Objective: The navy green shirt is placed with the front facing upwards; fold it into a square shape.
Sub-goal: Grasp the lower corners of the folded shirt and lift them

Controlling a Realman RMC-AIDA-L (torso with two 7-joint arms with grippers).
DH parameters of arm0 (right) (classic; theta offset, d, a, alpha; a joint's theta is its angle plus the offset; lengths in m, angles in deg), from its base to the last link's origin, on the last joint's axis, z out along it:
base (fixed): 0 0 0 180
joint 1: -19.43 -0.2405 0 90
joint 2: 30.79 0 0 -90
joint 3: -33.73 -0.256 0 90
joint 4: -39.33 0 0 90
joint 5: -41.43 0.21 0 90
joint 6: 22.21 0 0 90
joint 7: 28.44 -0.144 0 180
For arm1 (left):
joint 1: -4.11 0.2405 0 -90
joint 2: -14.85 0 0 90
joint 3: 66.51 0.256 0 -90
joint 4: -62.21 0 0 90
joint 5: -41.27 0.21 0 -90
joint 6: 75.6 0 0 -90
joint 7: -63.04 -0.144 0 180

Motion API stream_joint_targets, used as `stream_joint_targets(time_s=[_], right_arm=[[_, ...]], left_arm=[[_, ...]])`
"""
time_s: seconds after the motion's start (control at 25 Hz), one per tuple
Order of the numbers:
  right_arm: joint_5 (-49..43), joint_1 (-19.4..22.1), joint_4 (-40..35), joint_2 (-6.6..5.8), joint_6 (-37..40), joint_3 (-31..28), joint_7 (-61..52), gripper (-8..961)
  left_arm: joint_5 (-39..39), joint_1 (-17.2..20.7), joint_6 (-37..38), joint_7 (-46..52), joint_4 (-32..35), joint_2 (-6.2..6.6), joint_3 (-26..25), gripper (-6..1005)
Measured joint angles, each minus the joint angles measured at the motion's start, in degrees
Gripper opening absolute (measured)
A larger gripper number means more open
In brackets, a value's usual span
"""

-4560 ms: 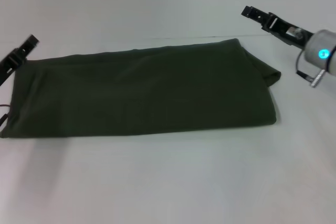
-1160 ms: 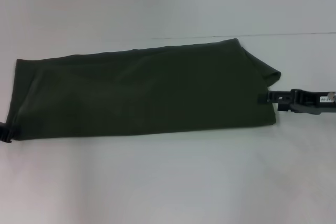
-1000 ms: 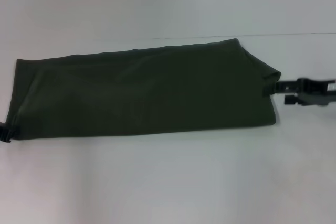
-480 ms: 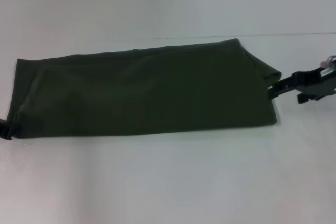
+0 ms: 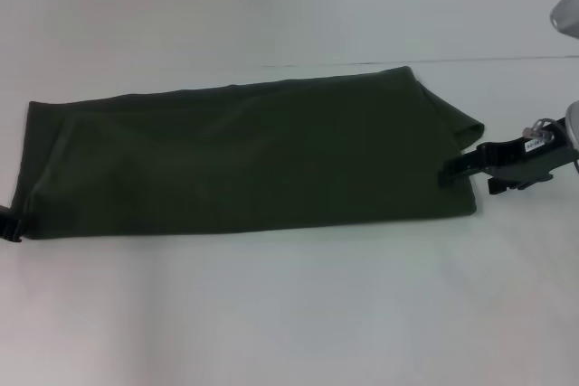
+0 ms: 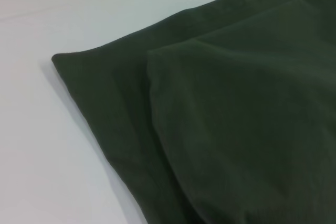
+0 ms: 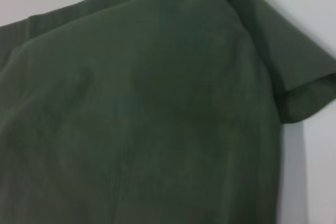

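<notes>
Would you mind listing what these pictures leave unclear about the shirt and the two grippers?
- Left gripper: cut off by the head view's edge; jaws unreadable.
- Right gripper: dark against the navy green shirt in the head view; grip unclear.
- Chest print: not visible in any view, folded inside or face down.
- Both wrist views show no jaws.

Matt cloth on a smooth pale surface

The navy green shirt [image 5: 244,160] is soft, matt knit cloth with faint creases and no sheen, its folded layers showing dull edges up close. The table [image 5: 289,314] under it looks smooth, white and slightly satin. The right gripper [image 5: 452,169] is black, hard-looking, matt plastic or metal; which, I can't tell.
</notes>
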Motion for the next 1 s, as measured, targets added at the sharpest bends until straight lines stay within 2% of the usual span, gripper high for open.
stream_joint_targets(time_s=[0.32,0.68,1.0], right_arm=[[-0.07,-0.35,1.81,1.08,-1.86,-0.17,1.03,874],[-0.22,-0.47,1.85,1.64,-2.46,0.03,0.90,850],[-0.38,-0.32,1.54,1.85,-2.45,0.53,1.18,544]], left_arm=[[0.00,0.00,-0.07,0.00,-0.03,0.00,0.00,18],[0.00,0.00,-0.10,-0.08,-0.03,0.00,0.00,17],[0.00,0.00,-0.10,-0.22,-0.03,0.00,0.00,17]])
